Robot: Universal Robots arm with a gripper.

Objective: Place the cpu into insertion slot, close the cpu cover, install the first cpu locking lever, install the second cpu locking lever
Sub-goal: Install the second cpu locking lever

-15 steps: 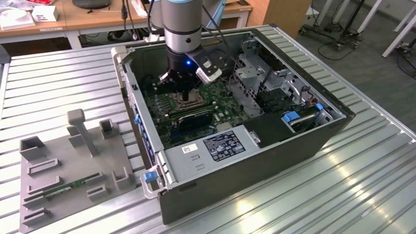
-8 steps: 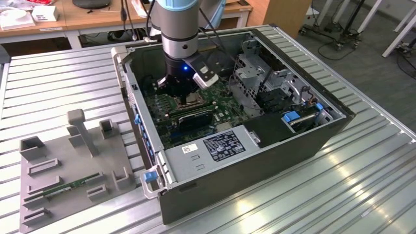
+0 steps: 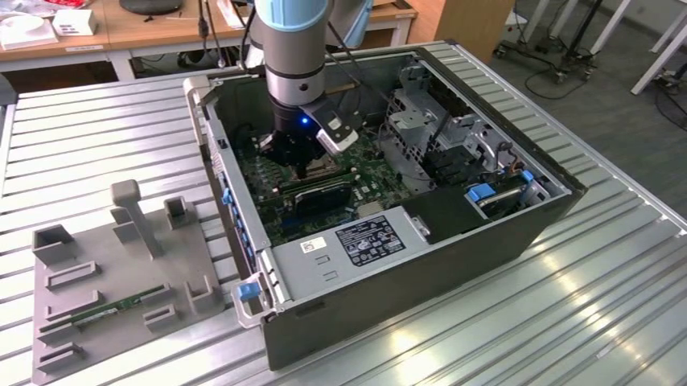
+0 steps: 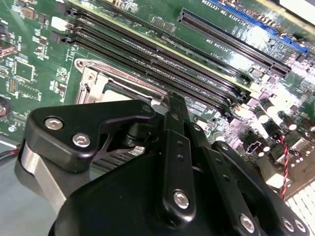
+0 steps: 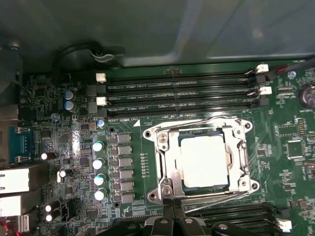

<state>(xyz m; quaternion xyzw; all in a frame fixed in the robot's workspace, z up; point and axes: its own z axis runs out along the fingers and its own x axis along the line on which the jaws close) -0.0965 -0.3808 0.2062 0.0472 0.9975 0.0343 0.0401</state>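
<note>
CPU (image 5: 204,161), its pale metal face showing at right of centre in the first wrist view, lies seated in the insertion slot (image 5: 183,183) on the green motherboard (image 5: 74,162), so the placing step looks complete. Over it, the cpu cover (image 5: 167,162), a silvery frame with a cutout middle, appears folded down around the chip, which suggests the second step is also done. Thin wire levers (image 5: 216,119) run along the edges of the frame; whether either is latched under its hook cannot be told, so the two lever steps are best judged as unfinished or in progress. Black end effector (image 5: 170,227), at the bottom edge of that frame, sits just beside the socket's near edge, close to the lever there. Its fingers look drawn close together in both wrist views, with nothing visibly clamped, though contact with a lever is hidden. Seen in the exterior view, the arm reaches down into the open computer case (image 3: 558,209) at upper centre, standing on the slatted metal bench (image 3: 536,322).
</note>
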